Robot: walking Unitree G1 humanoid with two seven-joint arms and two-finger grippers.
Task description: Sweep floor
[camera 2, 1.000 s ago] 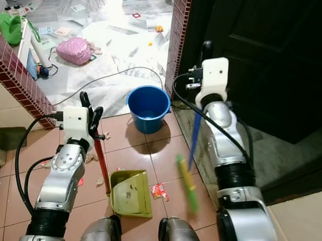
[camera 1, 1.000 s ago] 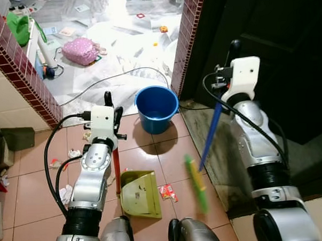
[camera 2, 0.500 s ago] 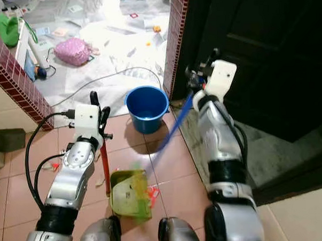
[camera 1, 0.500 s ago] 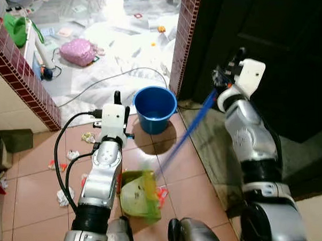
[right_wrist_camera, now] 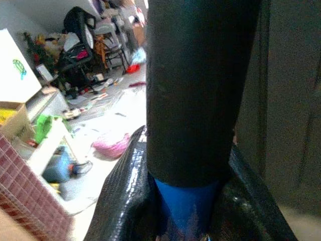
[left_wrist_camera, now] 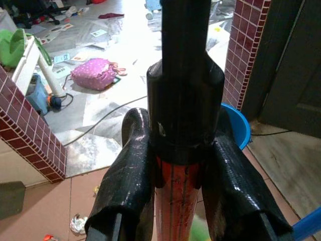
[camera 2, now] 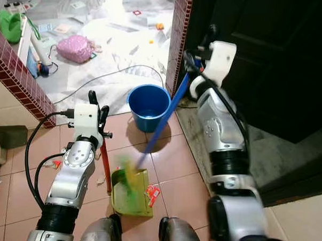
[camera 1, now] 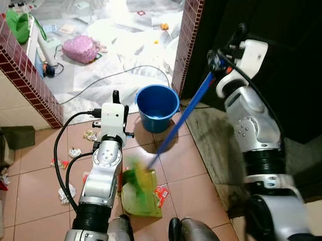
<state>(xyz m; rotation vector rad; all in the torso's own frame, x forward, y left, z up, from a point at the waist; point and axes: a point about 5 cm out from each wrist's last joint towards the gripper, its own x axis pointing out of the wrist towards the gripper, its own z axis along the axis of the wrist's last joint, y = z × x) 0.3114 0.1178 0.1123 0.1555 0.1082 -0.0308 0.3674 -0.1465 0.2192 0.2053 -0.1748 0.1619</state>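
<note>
Right jaws (camera 2: 193, 63) clench the blue broom (camera 2: 160, 121), its head over the green dustpan (camera 2: 133, 195); left jaws (left_wrist_camera: 173, 165) clamp the dustpan's red handle (camera 2: 105, 165). The red wrapper (camera 2: 152, 193), at the pan's 3 o'clock, may get flicked aside.

Floor (camera 1: 36, 195): terracotta tiles on our near side. On it we list a blue bucket (camera 1: 157, 108), upright by the brick pillar; a green dustpan (camera 1: 141, 192) flat on the tiles, a red wrapper (camera 1: 161, 194) touching its right edge; crumpled paper scraps (camera 1: 65, 194) and small litter to the left. Beyond the brick wall we note pale sheeting, carrying a pink spotted bag (camera 1: 82, 49), a black cable (camera 1: 106, 82) and scattered cards.
</note>
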